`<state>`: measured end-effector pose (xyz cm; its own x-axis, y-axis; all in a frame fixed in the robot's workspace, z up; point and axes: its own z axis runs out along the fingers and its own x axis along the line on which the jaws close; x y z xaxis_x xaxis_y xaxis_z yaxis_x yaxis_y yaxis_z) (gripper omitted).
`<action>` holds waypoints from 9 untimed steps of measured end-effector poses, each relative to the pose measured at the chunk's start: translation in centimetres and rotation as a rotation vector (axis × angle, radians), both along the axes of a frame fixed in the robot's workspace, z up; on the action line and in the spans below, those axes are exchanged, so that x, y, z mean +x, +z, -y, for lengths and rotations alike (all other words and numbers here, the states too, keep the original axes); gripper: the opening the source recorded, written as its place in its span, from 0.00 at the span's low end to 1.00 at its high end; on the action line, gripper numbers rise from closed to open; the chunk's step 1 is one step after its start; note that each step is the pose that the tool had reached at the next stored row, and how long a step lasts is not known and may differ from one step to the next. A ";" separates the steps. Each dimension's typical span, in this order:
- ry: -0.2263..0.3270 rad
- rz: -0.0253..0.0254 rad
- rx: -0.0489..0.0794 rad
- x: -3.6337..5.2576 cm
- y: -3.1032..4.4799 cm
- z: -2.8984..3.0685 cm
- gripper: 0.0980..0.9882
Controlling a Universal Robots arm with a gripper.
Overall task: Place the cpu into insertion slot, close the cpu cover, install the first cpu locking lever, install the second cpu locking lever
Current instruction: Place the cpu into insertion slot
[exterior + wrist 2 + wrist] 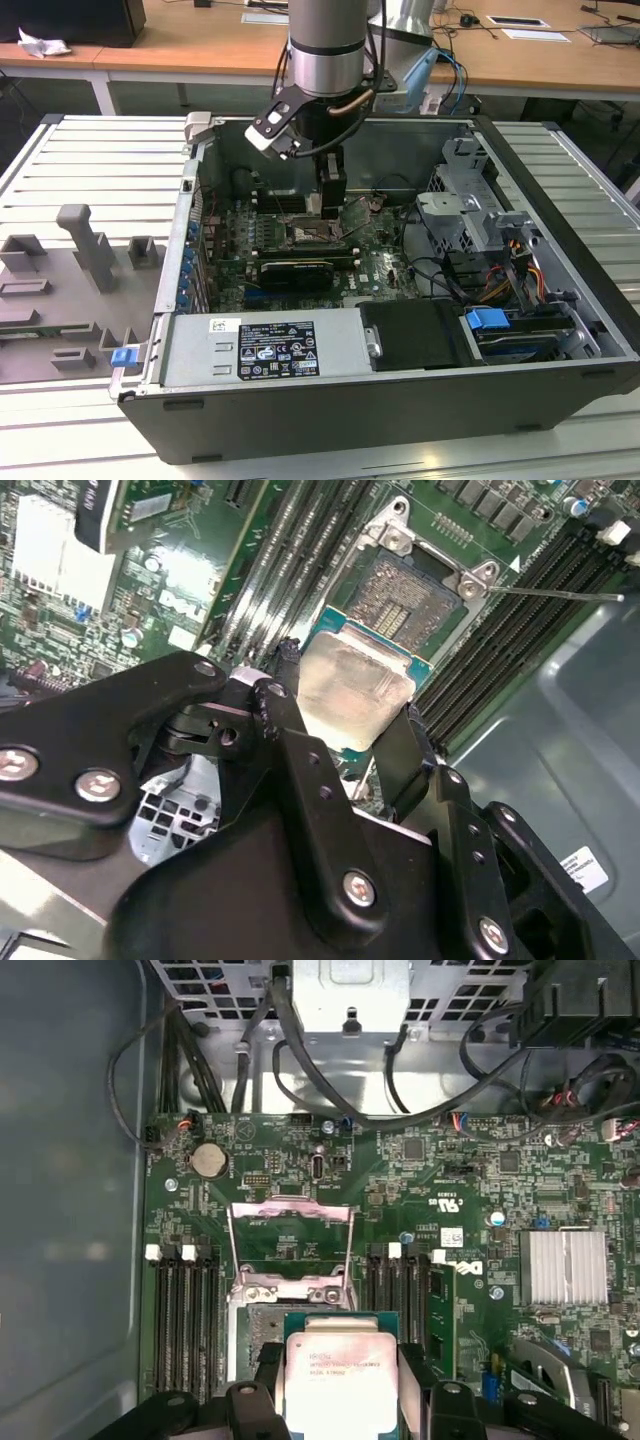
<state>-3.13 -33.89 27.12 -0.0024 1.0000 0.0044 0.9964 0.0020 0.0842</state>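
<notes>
Step one here: cpu placement, nothing seated yet

Our pincer (350, 698) is clamped on the cpu (352, 683). The slot (397, 598) sits just below and ahead of its tips, with the cover (290, 1212) flipped up. We reckon seating needs it squared and level.

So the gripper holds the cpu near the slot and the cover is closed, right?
Not quite. The cover stands flipped open, not closed, as the first wrist view shows. The rest holds: the gripper holds the cpu near the slot.
</notes>
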 end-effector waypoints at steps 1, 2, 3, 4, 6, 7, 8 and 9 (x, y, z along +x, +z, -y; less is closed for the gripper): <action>0.000 0.0000 0.000 0.00 -0.06 -0.16 0.49; 0.000 0.0001 0.000 0.00 -0.11 -0.28 0.49; 0.000 0.0000 0.000 -0.01 -0.26 -0.48 0.49; -0.001 0.0001 0.000 -0.01 -0.37 -0.56 0.49; -0.003 0.0000 -0.001 -0.05 -0.92 -1.15 0.49; -0.003 0.0000 -0.001 -0.39 -1.29 -1.21 0.49; 0.002 0.0000 -0.001 -0.70 -1.66 -1.24 0.49; 0.005 0.0001 -0.001 -0.76 -1.80 -1.25 0.49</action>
<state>-3.89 -32.64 25.33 -0.0073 1.0000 0.0033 0.9964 0.0070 0.0843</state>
